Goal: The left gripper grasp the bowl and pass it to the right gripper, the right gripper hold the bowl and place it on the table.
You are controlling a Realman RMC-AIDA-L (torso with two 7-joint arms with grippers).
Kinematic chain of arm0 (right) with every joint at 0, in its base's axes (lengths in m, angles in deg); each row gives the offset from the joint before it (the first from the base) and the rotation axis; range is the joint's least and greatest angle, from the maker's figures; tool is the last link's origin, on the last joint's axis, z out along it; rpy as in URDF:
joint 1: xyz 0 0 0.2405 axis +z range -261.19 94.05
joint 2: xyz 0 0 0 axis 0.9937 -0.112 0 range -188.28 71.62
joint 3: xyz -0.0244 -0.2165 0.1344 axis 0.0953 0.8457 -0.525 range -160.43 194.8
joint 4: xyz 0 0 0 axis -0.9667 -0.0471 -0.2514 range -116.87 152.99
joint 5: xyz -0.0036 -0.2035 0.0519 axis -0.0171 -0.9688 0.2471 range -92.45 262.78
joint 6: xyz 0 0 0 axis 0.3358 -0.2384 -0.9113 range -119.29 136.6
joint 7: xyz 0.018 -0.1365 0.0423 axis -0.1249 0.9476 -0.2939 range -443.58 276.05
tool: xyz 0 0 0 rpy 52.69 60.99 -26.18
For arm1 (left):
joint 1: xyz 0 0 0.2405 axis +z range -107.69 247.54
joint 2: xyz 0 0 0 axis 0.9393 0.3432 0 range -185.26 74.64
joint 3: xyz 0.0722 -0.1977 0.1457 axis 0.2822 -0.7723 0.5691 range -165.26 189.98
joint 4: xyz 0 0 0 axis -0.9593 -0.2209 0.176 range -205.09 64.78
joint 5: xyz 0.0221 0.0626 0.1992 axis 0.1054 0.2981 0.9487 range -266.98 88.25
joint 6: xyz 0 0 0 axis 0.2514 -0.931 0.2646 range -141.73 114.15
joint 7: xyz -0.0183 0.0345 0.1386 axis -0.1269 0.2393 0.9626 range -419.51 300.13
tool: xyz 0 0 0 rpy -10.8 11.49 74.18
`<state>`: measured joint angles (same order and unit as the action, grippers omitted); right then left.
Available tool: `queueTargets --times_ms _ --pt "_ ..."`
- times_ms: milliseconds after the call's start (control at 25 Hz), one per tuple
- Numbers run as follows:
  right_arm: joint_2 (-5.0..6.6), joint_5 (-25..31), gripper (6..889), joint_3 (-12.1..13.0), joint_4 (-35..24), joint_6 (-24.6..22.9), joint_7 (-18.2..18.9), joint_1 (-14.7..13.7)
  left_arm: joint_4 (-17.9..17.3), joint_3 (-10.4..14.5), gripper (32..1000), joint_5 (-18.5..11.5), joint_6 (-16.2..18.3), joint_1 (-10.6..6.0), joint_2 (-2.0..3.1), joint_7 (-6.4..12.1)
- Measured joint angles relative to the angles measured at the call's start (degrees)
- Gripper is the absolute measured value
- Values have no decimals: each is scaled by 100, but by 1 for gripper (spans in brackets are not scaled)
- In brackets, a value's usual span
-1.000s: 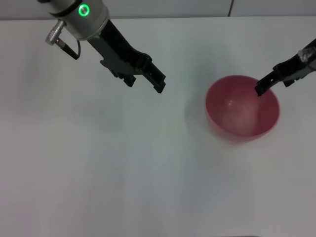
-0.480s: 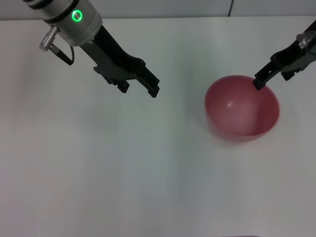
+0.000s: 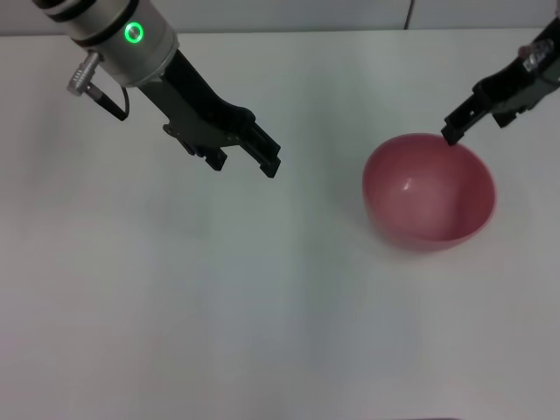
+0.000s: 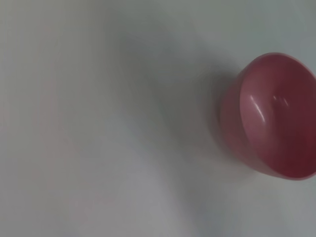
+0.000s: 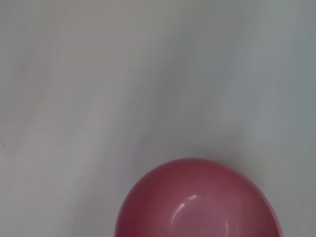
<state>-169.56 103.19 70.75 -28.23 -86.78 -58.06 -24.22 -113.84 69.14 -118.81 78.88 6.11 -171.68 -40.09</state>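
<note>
The pink-red bowl (image 3: 430, 194) stands upright on the white table (image 3: 262, 289) at the right, with nothing holding it. It also shows in the left wrist view as the bowl (image 4: 274, 116) and in the right wrist view as the bowl (image 5: 197, 202). My right gripper (image 3: 479, 125) hangs open just behind the bowl's far rim, lifted off it, with nothing between its fingers. My left gripper (image 3: 245, 164), on the green-ringed arm, is open and empty over the table, well to the left of the bowl.
The table's far edge (image 3: 280, 31) runs along the top of the head view. Bare white surface lies in front of and between the two arms.
My right gripper has risen and drawn back from the bowl's rim, leaving the bowl on the table. My left gripper has drifted a little to the left.
</note>
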Motion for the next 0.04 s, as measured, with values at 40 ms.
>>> queueTargets --times_ms 40 --pt "-6 0 883 8 0 12 -4 33 0 0 867 1 2 -4 -3 -3"
